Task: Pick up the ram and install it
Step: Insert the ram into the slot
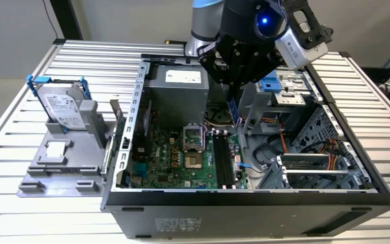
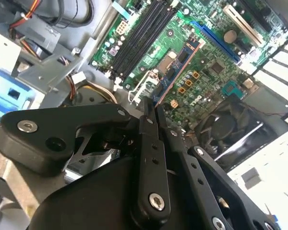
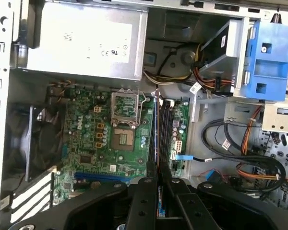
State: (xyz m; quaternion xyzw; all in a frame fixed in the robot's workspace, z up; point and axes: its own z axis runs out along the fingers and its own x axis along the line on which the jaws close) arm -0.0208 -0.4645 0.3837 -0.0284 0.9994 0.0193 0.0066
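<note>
Standing at the exterior view's left, a silver hard drive (image 1: 65,109) sits upright in a grey stand (image 1: 59,170), outside the open computer case (image 1: 249,211). Near the middle, the green motherboard (image 1: 174,162) lies inside the case. Above its black slots (image 1: 223,162) the gripper (image 1: 234,90) has its fingers closed tightly on the ram (image 1: 235,111), which hangs on edge, in line with the slots in both wrist views. More to the right is a metal drive cage (image 1: 317,170).

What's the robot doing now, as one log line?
gripper: shut on ram | ram: held edge-on over motherboard slots | stage: not yet installed
</note>
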